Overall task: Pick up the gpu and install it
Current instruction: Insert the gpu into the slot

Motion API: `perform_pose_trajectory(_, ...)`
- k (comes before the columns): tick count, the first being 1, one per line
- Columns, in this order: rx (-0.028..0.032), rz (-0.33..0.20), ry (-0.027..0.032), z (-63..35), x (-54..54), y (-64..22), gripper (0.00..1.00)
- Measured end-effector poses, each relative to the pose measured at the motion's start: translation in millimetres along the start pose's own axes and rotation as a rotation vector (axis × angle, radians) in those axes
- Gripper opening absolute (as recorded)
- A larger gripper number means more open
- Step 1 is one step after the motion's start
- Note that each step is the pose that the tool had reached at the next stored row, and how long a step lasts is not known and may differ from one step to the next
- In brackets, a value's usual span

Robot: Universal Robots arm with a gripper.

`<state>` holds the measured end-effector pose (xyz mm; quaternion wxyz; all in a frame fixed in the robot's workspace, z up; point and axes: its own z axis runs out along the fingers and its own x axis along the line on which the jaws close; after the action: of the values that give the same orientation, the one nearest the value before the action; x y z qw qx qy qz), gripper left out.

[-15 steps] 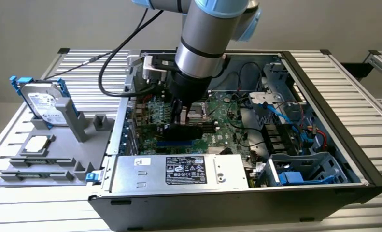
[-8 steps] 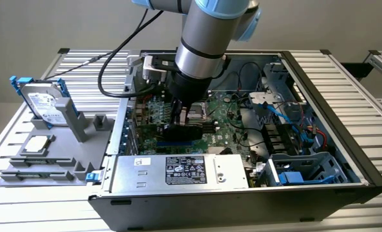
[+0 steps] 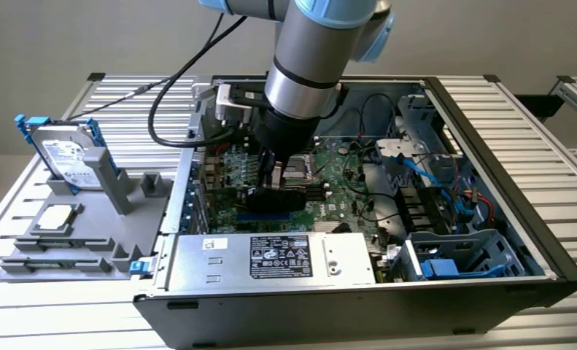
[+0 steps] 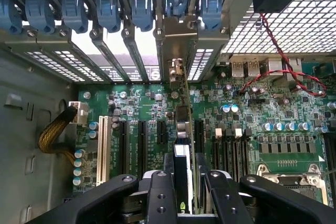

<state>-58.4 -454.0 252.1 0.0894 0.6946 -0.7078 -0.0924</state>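
Grey plastic fixture [image 3: 103,219] on the exterior view's left, with a silver hard drive with blue rails [image 3: 63,154] upright in it, well apart from the work. Next right is the open dark metal computer case [image 3: 268,321]. Gripper [image 3: 271,175] is down inside, clamped on the gpu [image 4: 184,129], a thin green-and-black card. Card stands on edge just below the gripper. Long axis runs along the large green motherboard [image 4: 273,114] slots, bracket end at the blue rear clips [image 4: 107,11]. Seated or not: can't tell.

No text legible (PSU label [image 3: 279,257], HDD sticker [image 3: 63,154] unreadable).
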Motion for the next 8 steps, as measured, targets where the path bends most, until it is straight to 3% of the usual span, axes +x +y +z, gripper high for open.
perform_pose_trajectory(8, -0.0002, -0.014, 0.004, 0.0, 0.0, -0.2, 0.27)
